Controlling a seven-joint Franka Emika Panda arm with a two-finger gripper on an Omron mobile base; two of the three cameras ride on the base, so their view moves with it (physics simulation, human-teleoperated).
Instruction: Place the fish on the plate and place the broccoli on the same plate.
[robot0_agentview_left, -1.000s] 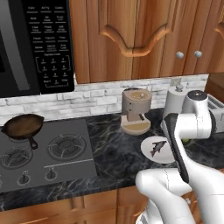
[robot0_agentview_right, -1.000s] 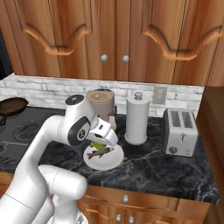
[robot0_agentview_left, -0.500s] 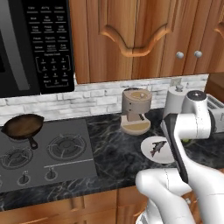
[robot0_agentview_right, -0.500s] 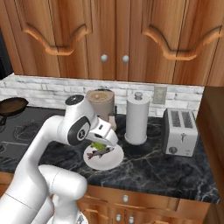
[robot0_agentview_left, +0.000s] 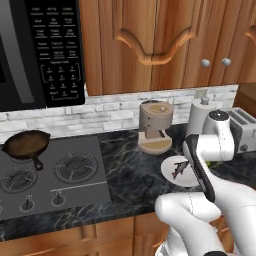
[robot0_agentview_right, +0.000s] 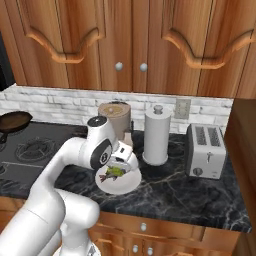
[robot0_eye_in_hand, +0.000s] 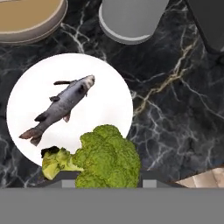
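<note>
Hand view showed the fish (robot0_eye_in_hand: 61, 110) already on the white plate (robot0_eye_in_hand: 109, 92) while the claw (robot0_eye_in_hand: 107, 183) pinched the broccoli (robot0_eye_in_hand: 107, 159) above its rim, so lowering and release seemingly came next.

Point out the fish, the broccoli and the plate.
fish (robot0_eye_in_hand: 61, 109): hand view, the middle of its grey body.
broccoli (robot0_eye_in_hand: 108, 159): hand view, the top of the green floret.
plate (robot0_eye_in_hand: 105, 94): hand view, a bare white part right of the fish. It is white here, not dark brown.

This is a kitchen, with a stove (robot0_agentview_left: 55, 175), microwave (robot0_agentview_left: 40, 50), toaster (robot0_agentview_right: 206, 150) and wood cupboards (robot0_agentview_right: 135, 40).
</note>
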